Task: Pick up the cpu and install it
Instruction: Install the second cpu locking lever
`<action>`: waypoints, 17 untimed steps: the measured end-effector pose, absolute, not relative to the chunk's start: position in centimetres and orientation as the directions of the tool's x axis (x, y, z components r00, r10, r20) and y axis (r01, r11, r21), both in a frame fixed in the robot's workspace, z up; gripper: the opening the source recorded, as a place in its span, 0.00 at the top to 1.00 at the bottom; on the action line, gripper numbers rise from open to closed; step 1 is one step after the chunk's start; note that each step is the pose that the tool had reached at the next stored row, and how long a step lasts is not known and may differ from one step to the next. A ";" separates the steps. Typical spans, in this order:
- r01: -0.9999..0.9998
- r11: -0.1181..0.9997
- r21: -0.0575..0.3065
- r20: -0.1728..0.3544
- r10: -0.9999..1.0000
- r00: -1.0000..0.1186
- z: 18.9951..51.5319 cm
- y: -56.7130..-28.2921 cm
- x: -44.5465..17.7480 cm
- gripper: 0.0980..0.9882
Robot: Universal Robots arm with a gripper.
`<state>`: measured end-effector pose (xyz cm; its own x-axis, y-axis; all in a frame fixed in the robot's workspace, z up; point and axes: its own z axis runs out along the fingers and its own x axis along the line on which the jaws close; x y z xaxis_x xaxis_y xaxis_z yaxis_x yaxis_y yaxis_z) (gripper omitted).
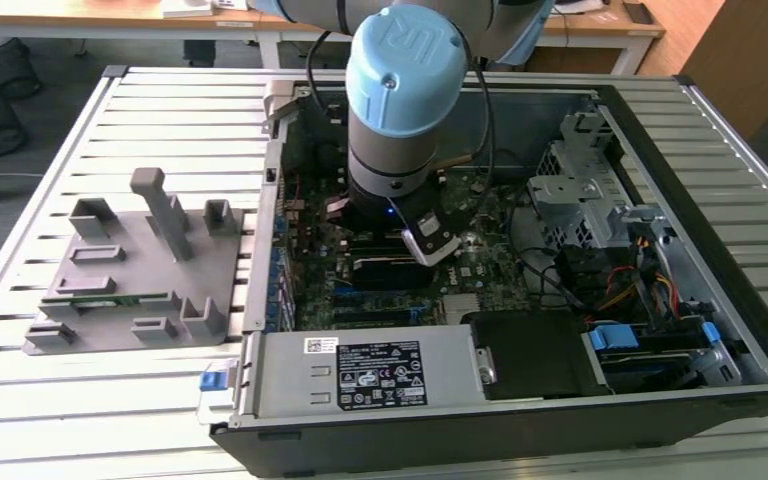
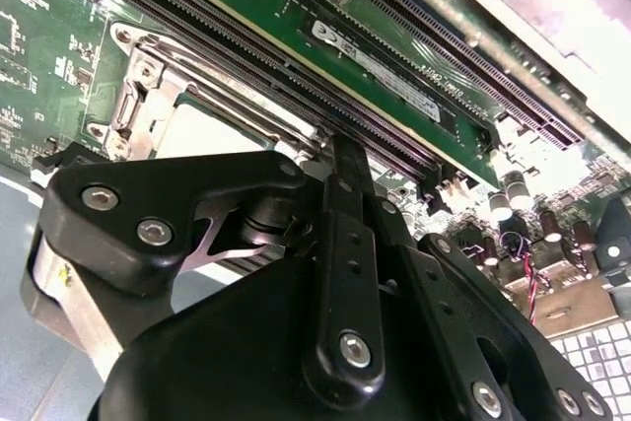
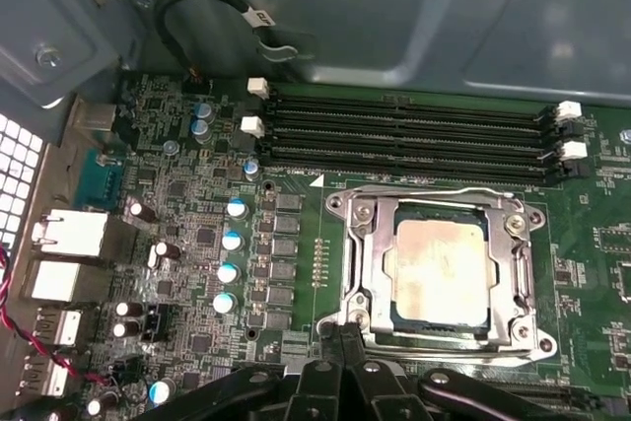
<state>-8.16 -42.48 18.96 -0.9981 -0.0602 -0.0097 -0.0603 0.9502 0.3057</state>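
Inside the open computer case (image 1: 704, 250), which lies on its side on the slatted counter (image 1: 37, 400) so the board faces up, the arm (image 1: 404, 100) reaches straight down over the green motherboard (image 3: 197, 244). The cpu (image 3: 439, 268) already sits flat in its socket (image 3: 360, 263), inside the metal frame and just beside the memory slots (image 3: 404, 130), so placing looks done. The pincer (image 3: 345, 382) hangs close above the socket's near edge, holding nothing; its fingers are together. A grey fixture (image 1: 131, 270) rests near the counter's edge on the exterior view's left, right beside the case.
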 end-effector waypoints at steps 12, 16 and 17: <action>-0.060 0.948 0.312 -0.010 -0.060 -0.998 18.9 -42.3 -8.5 0.99; -0.060 0.948 0.313 -0.010 -0.060 -0.998 18.8 -42.2 -8.5 0.99; -0.060 0.948 0.314 -0.010 -0.060 -0.998 18.8 -42.1 -8.5 0.99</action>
<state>-8.49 -42.14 18.82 -0.9981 -0.0603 -0.0102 -0.0604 0.9475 0.3139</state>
